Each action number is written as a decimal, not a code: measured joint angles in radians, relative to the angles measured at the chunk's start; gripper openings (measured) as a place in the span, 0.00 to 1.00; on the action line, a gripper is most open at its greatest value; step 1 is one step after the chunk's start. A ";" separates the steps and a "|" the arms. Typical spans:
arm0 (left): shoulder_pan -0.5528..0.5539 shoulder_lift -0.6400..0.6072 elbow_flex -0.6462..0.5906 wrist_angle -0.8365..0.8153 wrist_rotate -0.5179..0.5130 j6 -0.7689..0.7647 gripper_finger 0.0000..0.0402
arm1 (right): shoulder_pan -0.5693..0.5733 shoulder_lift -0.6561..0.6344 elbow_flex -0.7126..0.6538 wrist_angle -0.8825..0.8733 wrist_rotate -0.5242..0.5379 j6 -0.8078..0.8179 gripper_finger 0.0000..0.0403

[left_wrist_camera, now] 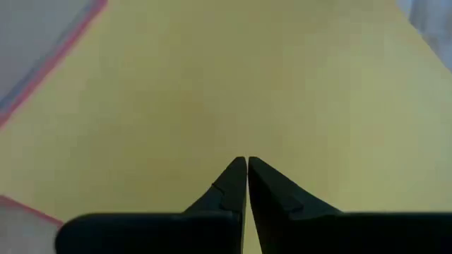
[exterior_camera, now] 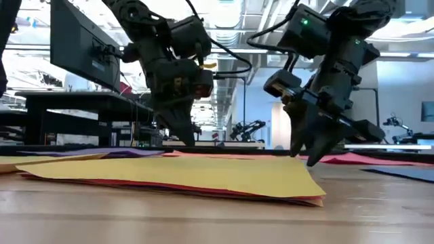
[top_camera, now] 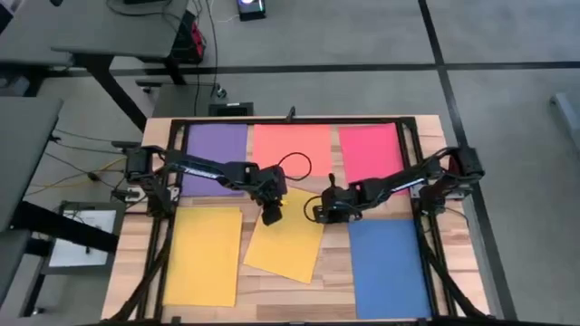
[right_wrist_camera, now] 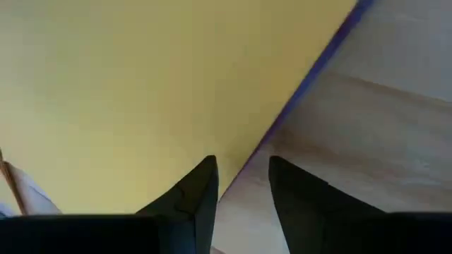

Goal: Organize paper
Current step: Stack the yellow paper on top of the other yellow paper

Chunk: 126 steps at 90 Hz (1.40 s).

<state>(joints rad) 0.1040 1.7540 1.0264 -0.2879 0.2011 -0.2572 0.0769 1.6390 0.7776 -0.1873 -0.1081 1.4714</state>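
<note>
A yellow sheet [top_camera: 288, 249] lies askew at the table's middle, on top of other sheets whose red edge [exterior_camera: 169, 186] and bluish edge [right_wrist_camera: 311, 70] peek out. My left gripper [left_wrist_camera: 246, 161] is shut, its tips in the air above this sheet near the far left corner. My right gripper [right_wrist_camera: 242, 166] is open at the sheet's far right edge, one finger over the yellow and one over bare wood. Purple [top_camera: 216, 154], salmon [top_camera: 292, 145] and pink-red [top_camera: 370, 154] sheets lie flat along the far side. Another yellow sheet [top_camera: 204, 255] lies near left and a blue one [top_camera: 388, 264] near right. My left gripper holds its shut fingertips [left_wrist_camera: 236, 176] above the top yellow sheet's face [left_wrist_camera: 246, 144], coming from above and slanting. The sheet lies flat on the sheets under it. My right gripper's fingers straddle the sheet's edge [right_wrist_camera: 244, 159]; whether they touch it cannot be told.
A black frame [top_camera: 290, 121] runs round the wooden table top, with the arm bases at its left [top_camera: 145, 177] and right [top_camera: 453, 177]. Bare wood [top_camera: 335, 290] shows between the middle stack and the blue sheet. Desks and other robot gear stand beyond the table.
</note>
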 joint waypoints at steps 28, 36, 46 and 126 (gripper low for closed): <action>0.000 0.001 0.000 0.003 -0.004 0.009 0.00 | -0.001 0.011 0.001 0.089 0.000 0.006 0.30; 0.000 0.001 0.000 0.002 -0.004 0.010 0.00 | -0.001 0.011 0.000 0.121 0.000 0.006 0.30; 0.000 0.001 0.000 0.002 -0.004 0.009 0.00 | -0.001 0.010 0.001 0.145 0.000 0.006 0.30; -0.048 0.113 -0.039 0.235 0.010 0.080 0.00 | -0.008 0.084 0.001 0.256 0.004 0.014 0.30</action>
<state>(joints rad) 0.0561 1.8674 0.9875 -0.0533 0.2111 -0.1770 0.0689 1.7227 0.7786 0.0685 -0.1043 1.4856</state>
